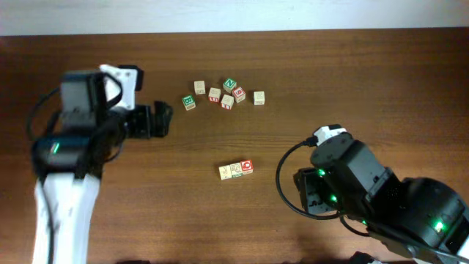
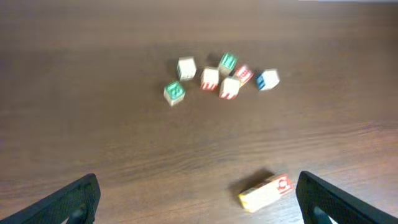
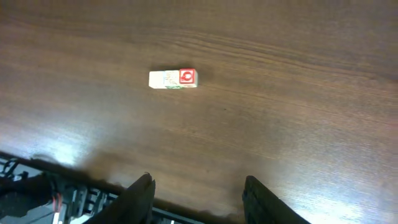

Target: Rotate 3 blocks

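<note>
Three pale wooden blocks (image 1: 236,169) lie side by side in a short row at the table's middle. The right end one has a red-printed top, and the middle one shows faint green marks. The same row of blocks (image 3: 173,78) lies far ahead of my right gripper (image 3: 199,190), which is open with nothing between its fingers. My left gripper (image 1: 163,117) hovers to the left of the far cube cluster, open wide and empty. In the left wrist view the row of blocks (image 2: 266,191) sits on the table below, close to the right finger (image 2: 329,202).
Several loose alphabet cubes (image 1: 223,94) are scattered at the far middle: two with green letter faces (image 1: 189,103), some with red marks (image 1: 239,94), and one at the right end (image 2: 268,79) with a blue side. The right arm's body (image 1: 381,198) fills the near right corner.
</note>
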Robot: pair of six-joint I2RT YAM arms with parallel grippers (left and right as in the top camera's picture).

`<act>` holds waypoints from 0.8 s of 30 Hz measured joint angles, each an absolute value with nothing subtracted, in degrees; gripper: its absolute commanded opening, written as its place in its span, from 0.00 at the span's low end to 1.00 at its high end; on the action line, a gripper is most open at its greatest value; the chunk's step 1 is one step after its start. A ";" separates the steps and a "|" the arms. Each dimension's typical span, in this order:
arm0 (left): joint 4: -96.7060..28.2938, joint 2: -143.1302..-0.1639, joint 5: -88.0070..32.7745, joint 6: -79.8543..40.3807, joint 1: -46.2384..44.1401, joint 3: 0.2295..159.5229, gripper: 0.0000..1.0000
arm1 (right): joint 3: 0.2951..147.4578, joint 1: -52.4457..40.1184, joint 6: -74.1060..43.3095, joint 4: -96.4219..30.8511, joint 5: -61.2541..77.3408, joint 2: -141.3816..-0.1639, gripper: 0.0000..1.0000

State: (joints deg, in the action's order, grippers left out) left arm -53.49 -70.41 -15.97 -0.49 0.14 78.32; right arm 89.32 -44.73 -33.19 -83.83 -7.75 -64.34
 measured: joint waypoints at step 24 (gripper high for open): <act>-62.15 -84.88 -1.04 -22.35 -16.60 78.98 0.00 | 89.01 -28.34 -21.87 -76.12 1.76 -89.52 0.21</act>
State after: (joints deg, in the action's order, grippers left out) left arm -62.15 -84.88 -1.04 -22.35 -16.60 78.98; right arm 89.01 -28.34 -21.87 -76.12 1.76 -89.52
